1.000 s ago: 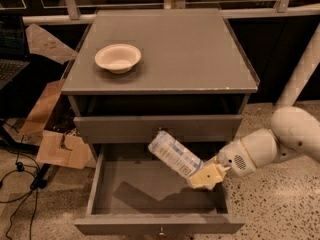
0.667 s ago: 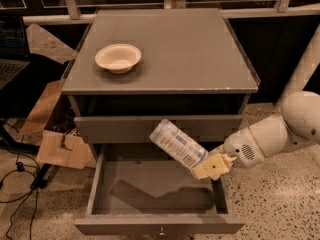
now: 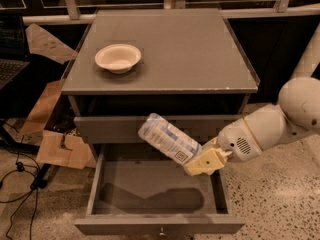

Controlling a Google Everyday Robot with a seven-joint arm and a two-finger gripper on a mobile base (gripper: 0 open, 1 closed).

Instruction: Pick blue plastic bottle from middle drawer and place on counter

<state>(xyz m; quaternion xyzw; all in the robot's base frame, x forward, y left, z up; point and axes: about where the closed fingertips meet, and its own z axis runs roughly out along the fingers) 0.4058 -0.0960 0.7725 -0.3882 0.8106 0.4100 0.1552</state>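
At centre frame, over the open wide grey wooden middle drawer [image 3: 150,186], the cream two-finger gripper [image 3: 199,162] is clamped on the tilted clear pale-blue plastic bottle [image 3: 167,138]. Best to lift clear of the matte-grey counter [image 3: 180,49] edge first. The bottle has climbed since a second ago.

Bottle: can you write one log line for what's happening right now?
pincer: over open drawer, right side, shut on bottle | bottle: tilted, in the air | counter: bowl on it, bottle not yet
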